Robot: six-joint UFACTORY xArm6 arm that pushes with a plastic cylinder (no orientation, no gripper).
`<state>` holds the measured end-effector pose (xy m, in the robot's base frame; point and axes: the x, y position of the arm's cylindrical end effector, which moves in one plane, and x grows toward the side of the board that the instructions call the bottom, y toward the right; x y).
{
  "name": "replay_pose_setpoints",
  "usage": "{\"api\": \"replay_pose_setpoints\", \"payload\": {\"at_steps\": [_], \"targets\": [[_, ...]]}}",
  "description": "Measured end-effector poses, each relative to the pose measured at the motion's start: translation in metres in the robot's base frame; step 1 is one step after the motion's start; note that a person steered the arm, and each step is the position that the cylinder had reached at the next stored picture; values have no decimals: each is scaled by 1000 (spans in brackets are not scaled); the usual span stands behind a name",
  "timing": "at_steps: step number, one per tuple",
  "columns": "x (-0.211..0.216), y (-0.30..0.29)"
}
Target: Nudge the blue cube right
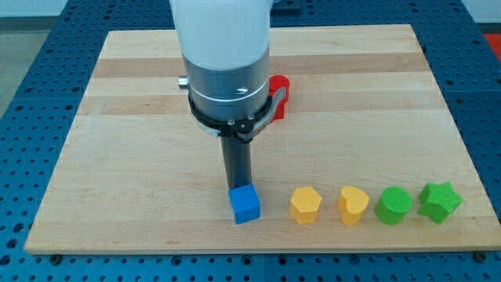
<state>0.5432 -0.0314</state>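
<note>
The blue cube (pixel 245 204) sits near the view's bottom edge of the wooden board (pixel 117 141), a little left of centre. The dark rod comes down from the white and grey arm body at the view's top centre. My tip (pixel 236 187) stands right behind the cube, at its upper left edge; it looks to touch it. The very end is partly hidden by the cube.
To the cube's right runs a row: a yellow block (pixel 305 205), a yellow heart-like block (pixel 353 205), a green rounded block (pixel 393 206), a green star (pixel 439 202). A red block (pixel 280 95) is partly hidden behind the arm body.
</note>
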Motion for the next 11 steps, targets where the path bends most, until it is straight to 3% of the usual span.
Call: {"api": "replay_pose_setpoints", "payload": {"at_steps": [4, 6, 11], "targets": [[6, -60], [50, -60], [39, -28]]}}
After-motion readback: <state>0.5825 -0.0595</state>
